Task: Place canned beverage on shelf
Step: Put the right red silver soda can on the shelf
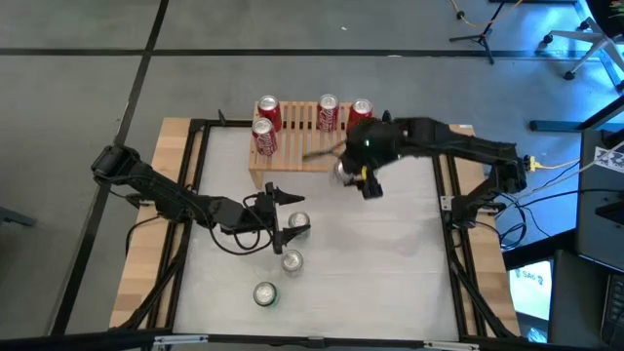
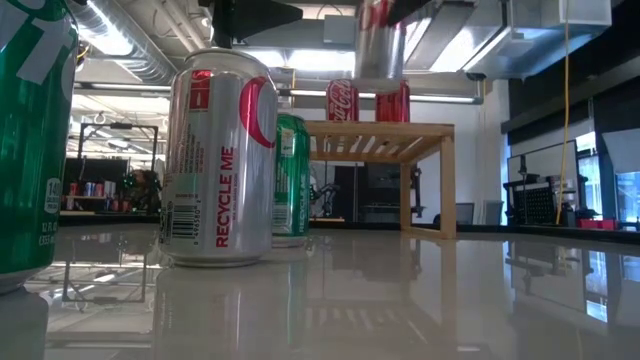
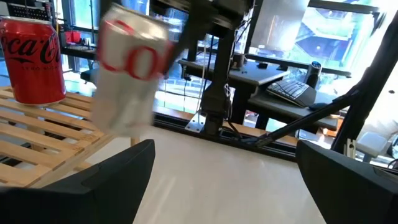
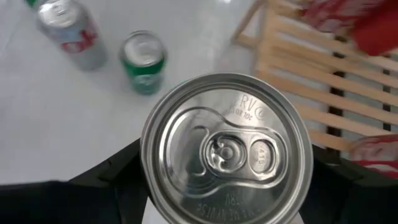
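Glossy white surface (image 1: 390,244) under both arms. Right pincer (image 1: 353,172) clamped on a silver can (image 4: 225,148), held aloft just off the near edge of the slatted shelf (image 1: 297,122), four red cans (image 1: 329,113) behind it. Left pincer (image 1: 284,215) spread open and empty, well apart, near three standing cans (image 1: 292,261).

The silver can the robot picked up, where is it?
The right gripper holds the silver can above the table, just in front of the light-wood slatted shelf, near four red cans.
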Action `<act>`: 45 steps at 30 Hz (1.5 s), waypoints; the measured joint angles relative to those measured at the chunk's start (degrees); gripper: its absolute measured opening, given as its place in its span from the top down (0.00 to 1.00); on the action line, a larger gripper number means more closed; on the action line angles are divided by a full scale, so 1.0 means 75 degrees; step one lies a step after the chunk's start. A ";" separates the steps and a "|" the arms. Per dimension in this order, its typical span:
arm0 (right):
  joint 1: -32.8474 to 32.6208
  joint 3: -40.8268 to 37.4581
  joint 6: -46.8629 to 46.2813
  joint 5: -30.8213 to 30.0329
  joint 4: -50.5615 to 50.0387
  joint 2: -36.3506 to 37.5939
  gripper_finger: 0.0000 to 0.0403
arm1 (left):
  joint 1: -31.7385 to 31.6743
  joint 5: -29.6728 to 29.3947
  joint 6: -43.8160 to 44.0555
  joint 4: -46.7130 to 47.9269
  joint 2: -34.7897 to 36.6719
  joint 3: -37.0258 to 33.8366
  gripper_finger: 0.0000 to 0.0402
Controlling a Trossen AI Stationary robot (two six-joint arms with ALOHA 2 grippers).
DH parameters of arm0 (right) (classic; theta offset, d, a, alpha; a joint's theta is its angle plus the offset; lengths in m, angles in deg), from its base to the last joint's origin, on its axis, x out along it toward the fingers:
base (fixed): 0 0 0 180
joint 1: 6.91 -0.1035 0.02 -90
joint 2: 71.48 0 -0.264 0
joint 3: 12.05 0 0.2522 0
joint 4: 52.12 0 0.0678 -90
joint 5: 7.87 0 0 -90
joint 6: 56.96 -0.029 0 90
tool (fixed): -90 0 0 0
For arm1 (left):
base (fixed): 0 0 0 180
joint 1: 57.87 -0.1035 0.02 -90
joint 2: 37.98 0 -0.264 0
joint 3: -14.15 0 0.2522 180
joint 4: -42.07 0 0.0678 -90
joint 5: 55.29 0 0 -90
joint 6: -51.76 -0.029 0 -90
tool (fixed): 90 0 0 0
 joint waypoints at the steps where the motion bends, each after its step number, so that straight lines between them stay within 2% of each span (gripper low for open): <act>1: 0.0201 0.0000 0.0134 0.0156 0.0111 0.0000 0.25 | 0.0000 0.0000 0.0000 0.0000 0.0000 0.0000 0.05; 9: 0.1553 0.0000 0.1055 0.1345 0.0797 -0.0185 0.26 | 0.0000 0.0000 0.0044 -0.0003 0.0000 0.0000 0.05; 17: 0.2242 0.0000 0.1655 0.1550 0.0931 -0.0812 0.26 | -0.0003 -0.0005 0.0203 -0.0006 0.0000 0.0000 0.05; 25: 0.2369 -0.0003 0.1862 0.1647 0.1321 -0.0953 0.26 | -0.0047 -0.0169 0.0203 -0.0006 0.0000 0.0000 0.05; 45: 0.2351 0.0015 0.1839 0.1737 0.1300 -0.1163 0.25 | -0.0254 -0.0173 0.0383 -0.0005 0.0000 0.0000 0.05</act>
